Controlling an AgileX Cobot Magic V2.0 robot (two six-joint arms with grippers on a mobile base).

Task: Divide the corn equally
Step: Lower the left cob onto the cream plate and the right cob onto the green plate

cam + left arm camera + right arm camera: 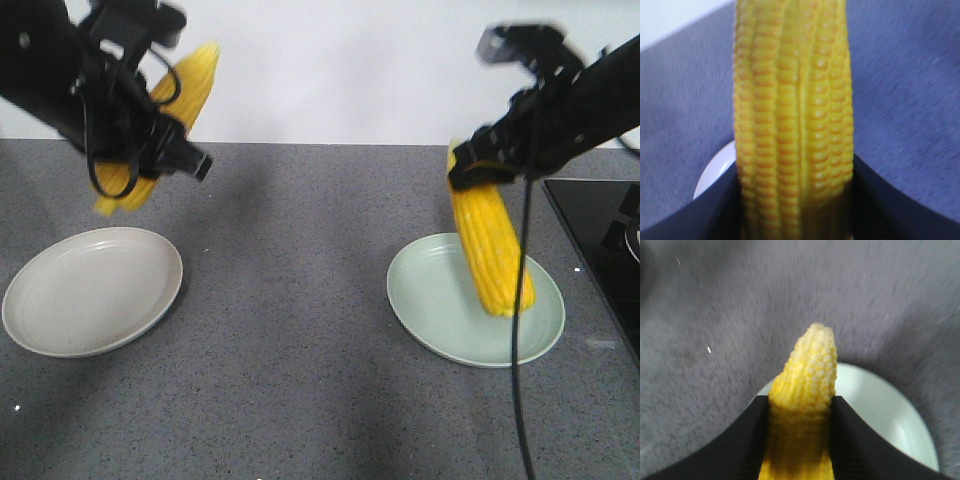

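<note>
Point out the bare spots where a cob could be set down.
The round beige plate is bare all over. The grey stone counter is open between it and the pale green plate, and along the front edge. The green plate's right half is crowded: the right gripper holds a yellow corn cob there. The left gripper holds another cob above the beige plate.

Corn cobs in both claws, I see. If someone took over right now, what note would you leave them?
Left gripper: shut on a corn cob, held in the air above the beige plate, which has nothing on it.
Right gripper: shut on a second cob, its lower end over or touching the green plate.
Done: one cob picked up per arm.
Left: set each cob down on its plate and let go.
</note>
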